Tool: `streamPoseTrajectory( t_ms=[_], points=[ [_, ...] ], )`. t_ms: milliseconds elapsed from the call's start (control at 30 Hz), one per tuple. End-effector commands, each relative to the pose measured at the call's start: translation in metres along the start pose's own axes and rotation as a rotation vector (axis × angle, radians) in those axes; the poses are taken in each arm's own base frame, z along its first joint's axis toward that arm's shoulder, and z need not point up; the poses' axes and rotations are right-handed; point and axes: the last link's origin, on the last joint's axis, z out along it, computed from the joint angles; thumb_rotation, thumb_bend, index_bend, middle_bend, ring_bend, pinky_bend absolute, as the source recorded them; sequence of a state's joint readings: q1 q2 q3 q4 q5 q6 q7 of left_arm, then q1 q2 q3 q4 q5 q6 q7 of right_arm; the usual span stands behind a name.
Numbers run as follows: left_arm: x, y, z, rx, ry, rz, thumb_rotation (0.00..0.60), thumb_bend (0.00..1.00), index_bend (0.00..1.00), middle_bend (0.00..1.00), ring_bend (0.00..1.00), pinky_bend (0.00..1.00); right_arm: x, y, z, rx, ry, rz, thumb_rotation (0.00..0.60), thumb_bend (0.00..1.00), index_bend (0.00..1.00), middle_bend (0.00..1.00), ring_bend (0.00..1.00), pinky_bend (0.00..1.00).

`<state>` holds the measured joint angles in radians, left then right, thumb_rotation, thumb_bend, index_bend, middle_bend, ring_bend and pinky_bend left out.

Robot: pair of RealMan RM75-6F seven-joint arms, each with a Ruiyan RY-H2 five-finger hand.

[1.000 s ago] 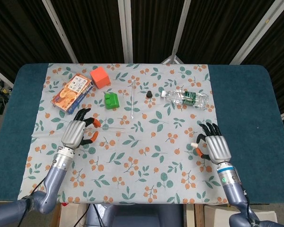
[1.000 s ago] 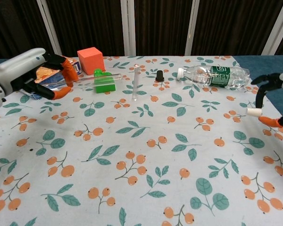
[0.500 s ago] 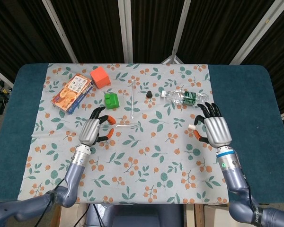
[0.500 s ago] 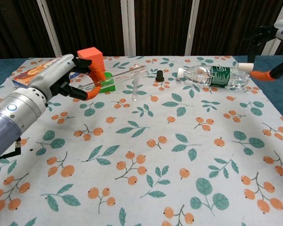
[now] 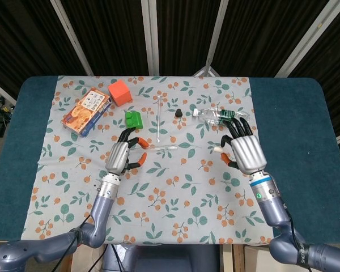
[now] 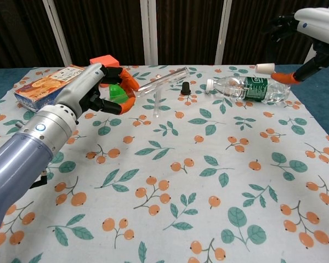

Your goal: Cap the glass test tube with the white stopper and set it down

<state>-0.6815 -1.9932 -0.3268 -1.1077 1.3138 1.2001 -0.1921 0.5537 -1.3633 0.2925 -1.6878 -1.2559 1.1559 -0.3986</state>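
— Where's the clear, slender glass test tube (image 6: 163, 80)?

— Up off the bench, lying nearly level, pinched at one end by the left robot hand (image 6: 96, 92). Its open mouth points toward the other side, uncapped.

— And the small white cylindrical stopper (image 6: 265, 68)?

— Held at the fingertips of the right robot hand (image 5: 242, 150), also in the air, well apart from the tube's mouth. In the head view it shows as a pale nub (image 5: 217, 149) beside the fingers.
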Motion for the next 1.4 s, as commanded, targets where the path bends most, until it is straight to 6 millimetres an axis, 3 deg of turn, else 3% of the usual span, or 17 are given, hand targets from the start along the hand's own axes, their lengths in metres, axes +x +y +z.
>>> streamPoseTrajectory(
  t_ms=[33, 333, 733, 1400],
  points=[
    [-0.002, 0.002, 0.002, 0.008, -0.003, 0.011, 0.600, 0.69, 0.55, 0.48, 0.09, 0.02, 0.000, -0.008, 0.004, 0.026, 0.008, -0.020, 0.600, 0.44, 0.58, 0.15, 0.05, 0.00],
    [-0.005, 0.007, 0.002, 0.026, -0.015, 0.030, 0.600, 0.68, 0.55, 0.48, 0.09, 0.02, 0.000, -0.031, 0.020, 0.111, 0.052, -0.143, 0.600, 0.44, 0.58, 0.15, 0.05, 0.00],
    [-0.008, 0.015, 0.003, 0.015, -0.021, 0.026, 0.600, 0.68, 0.55, 0.48, 0.09, 0.02, -0.011, -0.033, 0.027, 0.115, 0.050, -0.244, 0.600, 0.44, 0.58, 0.15, 0.05, 0.00],
    [-0.019, 0.020, 0.004, 0.011, -0.035, 0.008, 0.600, 0.68, 0.55, 0.48, 0.09, 0.02, -0.017, -0.046, 0.024, 0.104, 0.040, -0.201, 0.600, 0.44, 0.58, 0.15, 0.06, 0.00]
  ],
)
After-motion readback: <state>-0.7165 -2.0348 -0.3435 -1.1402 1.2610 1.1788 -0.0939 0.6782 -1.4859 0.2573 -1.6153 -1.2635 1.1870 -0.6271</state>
